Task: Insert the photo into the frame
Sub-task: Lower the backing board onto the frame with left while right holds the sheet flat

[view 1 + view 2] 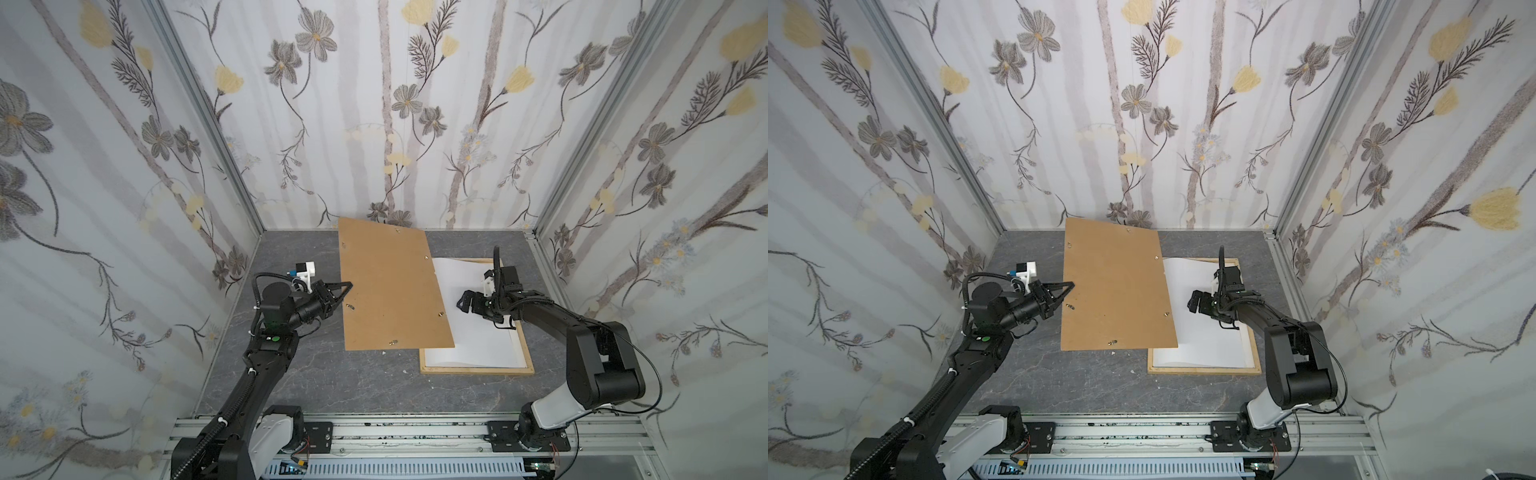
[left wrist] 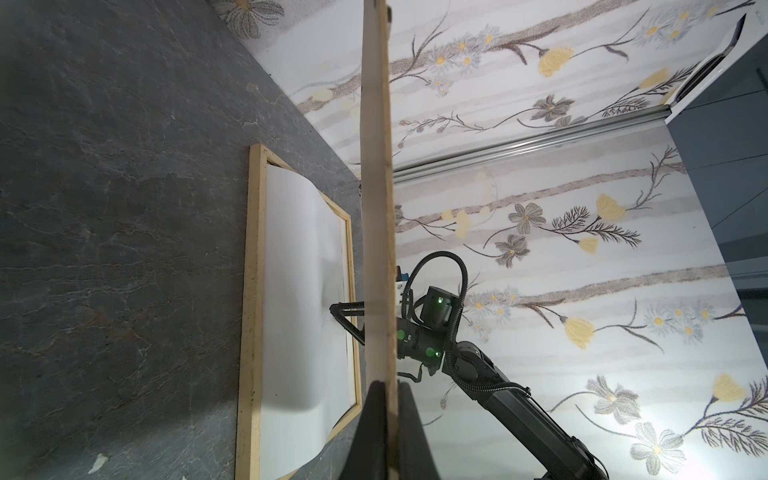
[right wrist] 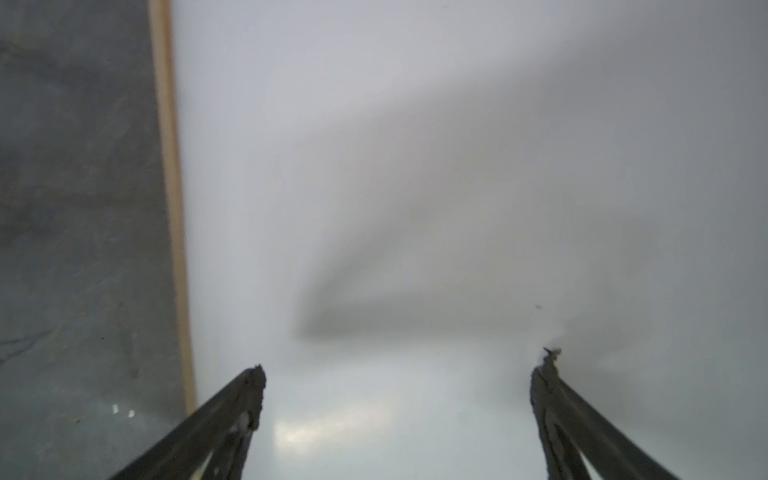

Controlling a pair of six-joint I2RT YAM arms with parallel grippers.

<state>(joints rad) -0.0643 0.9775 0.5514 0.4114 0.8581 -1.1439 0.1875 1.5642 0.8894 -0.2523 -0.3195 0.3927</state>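
Your left tool point(image 1: 348, 286) clamps the tilted board point(image 1: 390, 286) by its edge. Your right tool point(image 1: 463, 304), spread apart, sits over the bowed photo point(image 1: 473, 338) lying on the frame point(image 1: 478, 370).

Pale floral-papered walls point(image 1: 415, 104), joined by aluminium posts point(image 1: 208, 120), enclose the left, far and right sides of a dark grey marbled worktop point(image 1: 332, 386), a metal rail point(image 1: 415, 432) nearest.

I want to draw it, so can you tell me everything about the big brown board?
The brown board is a big thin flat rectangle that looks like pressed hardboard. Small metal clips sit near its edges. The left gripper is shut on one long edge, holding it up off the table. From above it hides part of the frame and the photo. Nothing else is seen touching it.
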